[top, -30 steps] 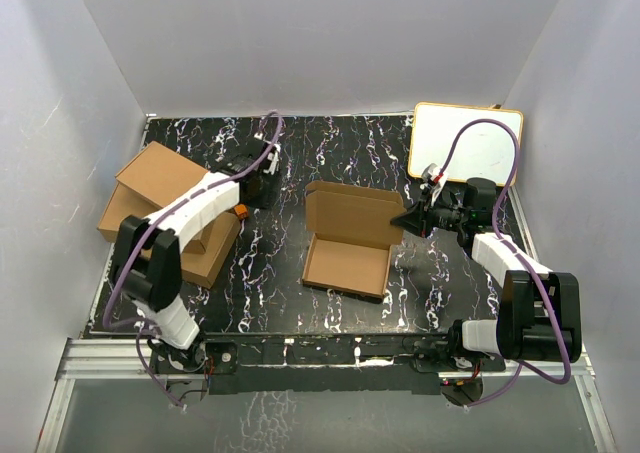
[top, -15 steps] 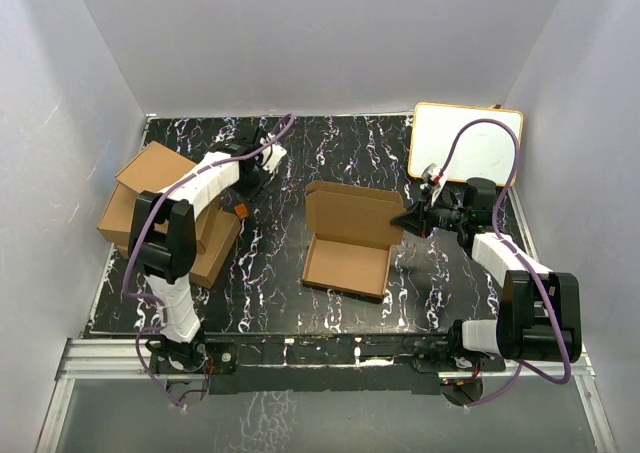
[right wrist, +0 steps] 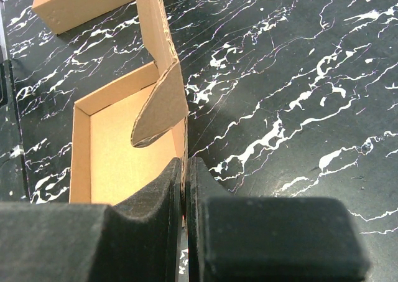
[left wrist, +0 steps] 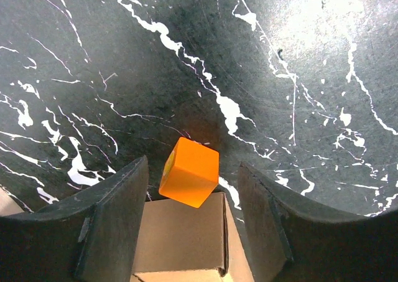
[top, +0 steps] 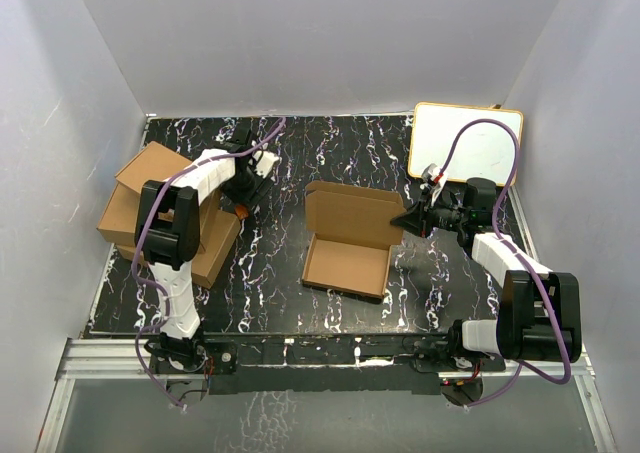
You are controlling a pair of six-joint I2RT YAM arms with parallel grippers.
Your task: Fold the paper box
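Observation:
The paper box point(top: 348, 241) lies open mid-table, tray toward me and lid panel raised behind it. My right gripper point(top: 407, 218) is shut on the raised lid panel's right edge; in the right wrist view the thin cardboard panel point(right wrist: 181, 132) runs straight into the closed fingers point(right wrist: 163, 195), with a rounded tuck flap point(right wrist: 159, 104) leaning over the tray floor point(right wrist: 118, 160). My left gripper point(top: 241, 195) hovers far left of the paper box. It stands open point(left wrist: 193, 192) around a tilted orange cube point(left wrist: 189, 172), and neither finger touches the cube.
Piled brown cardboard boxes point(top: 150, 198) sit at the left edge, one corner point(left wrist: 180, 232) directly under the left gripper. A white board with a yellow rim point(top: 466, 143) lies at the back right. White walls close in the black marbled table point(top: 330, 153).
The left arm has reached lower, its gripper staying over the orange cube. The right arm and the paper box have not moved.

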